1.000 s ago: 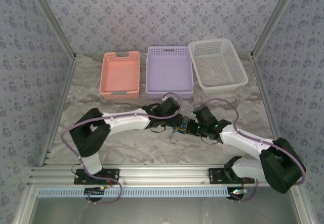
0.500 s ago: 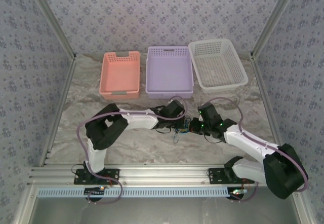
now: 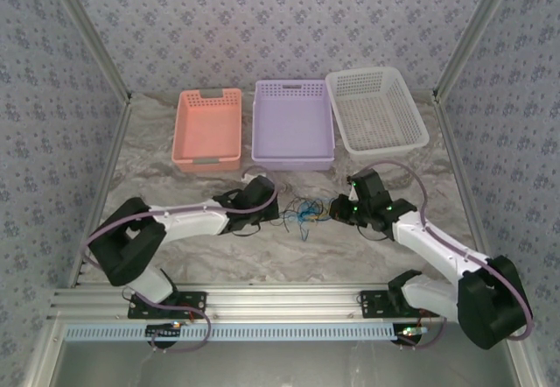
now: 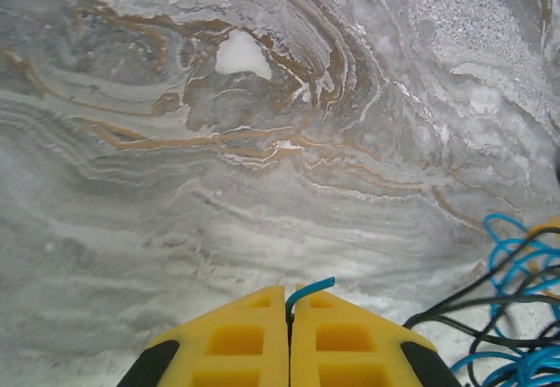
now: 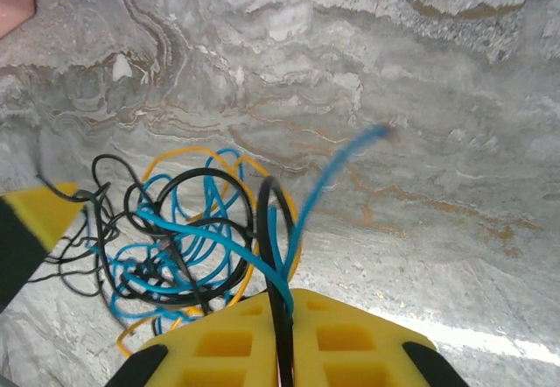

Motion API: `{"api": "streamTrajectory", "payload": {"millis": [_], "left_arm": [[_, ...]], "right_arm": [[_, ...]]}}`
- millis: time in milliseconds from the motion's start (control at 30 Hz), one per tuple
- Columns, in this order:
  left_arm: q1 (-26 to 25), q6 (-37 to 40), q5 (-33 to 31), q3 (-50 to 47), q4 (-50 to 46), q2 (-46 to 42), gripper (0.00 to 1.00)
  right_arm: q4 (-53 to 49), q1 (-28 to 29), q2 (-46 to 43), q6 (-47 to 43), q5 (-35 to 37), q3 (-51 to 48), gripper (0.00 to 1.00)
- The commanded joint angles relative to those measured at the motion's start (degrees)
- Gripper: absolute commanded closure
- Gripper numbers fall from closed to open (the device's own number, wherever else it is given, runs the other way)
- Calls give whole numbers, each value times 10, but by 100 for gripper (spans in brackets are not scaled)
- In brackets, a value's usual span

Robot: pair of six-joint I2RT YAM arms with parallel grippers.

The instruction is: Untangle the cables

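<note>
From above, an orange basket [image 3: 207, 130], a purple basket [image 3: 293, 124] and a white basket [image 3: 376, 111] line the far side of the table [image 3: 262, 256]. The cables [image 3: 302, 212] lie tangled between the left gripper [image 3: 273, 215] and the right gripper [image 3: 338, 210]. The grippers now sit farther apart than a second ago, and their jaws are too small to read.

In the left wrist view, the left gripper [image 4: 290, 298] pinches a blue end [image 4: 311, 288], and the tangle is cut off at the right.

In the right wrist view, the right gripper [image 5: 282, 304] clamps a black strand [image 5: 281, 264] and a blue strand [image 5: 337, 164], with the tangle to the left.
</note>
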Motion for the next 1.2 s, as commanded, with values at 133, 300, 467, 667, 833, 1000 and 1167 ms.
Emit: {"api": "streamTrajectory", "payload": {"millis": [133,300,467,667,833,1000,1167], "left_arm": [[14,-19,-49,-27,-66,-72,100],[40,-7,-23,-62,-61,-128,100],[46,16,13,-66,-52,-133,100],[46,18,23,-67,-40,-119,100],[46,19,19,-71,-48,-124,100],[60,21,-13,-77,-104,-156,100],[126,25,-16,-116,-147,-225,100]], "right_arm": [[29,-1,38,10,-1,10,88],[27,-5,38,6,12,12,100],[50,72,69,0,35,38,66],[137,123,202,8,8,75,55],[174,131,292,28,6,105,82],[152,128,248,39,82,80,100],[86,91,139,9,106,52,100]]}}
